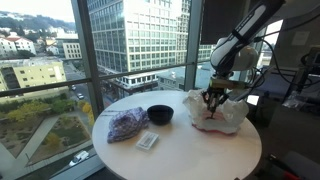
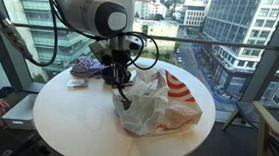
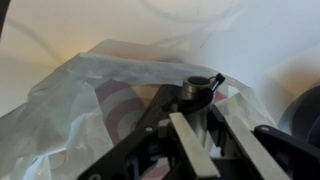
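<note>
My gripper [image 1: 212, 99] hung over the crumpled plastic bag [image 1: 226, 115] at the right of the round white table [image 1: 180, 152], with my fingertips down in the folds at the bag's top. In an exterior view the bag [image 2: 159, 106] lay as a loose, wrinkled heap of thin white film with a red ring printed on its side. It sat right of centre on the smooth tabletop [image 2: 70, 133], below my gripper [image 2: 120, 83].

In the wrist view my two pale, flat fingers [image 3: 186, 138] ran up from the bottom edge. They stood narrow, pinched on a small silvery cylinder [image 3: 196, 91] with a short stub at its rim. It sat just above centre of the frame, against the translucent film [image 3: 85, 95].

Left of the bag on the table stood a round black bowl [image 1: 160, 114]. A crinkled purple cloth [image 1: 127, 124] and a small flat white packet [image 1: 148, 141] lay near it.
</note>
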`<state>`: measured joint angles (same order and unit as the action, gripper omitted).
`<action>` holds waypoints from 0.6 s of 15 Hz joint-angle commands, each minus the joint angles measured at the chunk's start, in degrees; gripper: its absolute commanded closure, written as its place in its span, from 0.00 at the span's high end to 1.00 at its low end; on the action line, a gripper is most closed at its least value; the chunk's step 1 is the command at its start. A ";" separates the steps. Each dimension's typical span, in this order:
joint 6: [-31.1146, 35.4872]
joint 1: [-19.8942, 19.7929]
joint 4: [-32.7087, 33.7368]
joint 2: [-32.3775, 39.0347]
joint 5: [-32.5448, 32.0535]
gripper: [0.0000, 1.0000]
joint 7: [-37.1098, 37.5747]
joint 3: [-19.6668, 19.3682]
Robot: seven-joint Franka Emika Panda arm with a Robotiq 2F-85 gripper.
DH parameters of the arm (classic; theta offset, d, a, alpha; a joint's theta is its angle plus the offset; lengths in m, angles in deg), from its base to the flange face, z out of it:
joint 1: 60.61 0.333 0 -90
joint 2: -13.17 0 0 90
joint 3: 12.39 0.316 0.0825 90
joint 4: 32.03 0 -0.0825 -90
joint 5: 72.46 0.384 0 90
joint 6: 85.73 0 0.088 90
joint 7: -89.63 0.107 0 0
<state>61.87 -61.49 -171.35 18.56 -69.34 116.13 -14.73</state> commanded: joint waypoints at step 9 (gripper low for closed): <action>9.23 -2.17 5.53 11.92 1.43 0.15 -21.45 0.18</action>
<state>68.76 -62.46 -167.25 27.87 -69.41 99.05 -15.43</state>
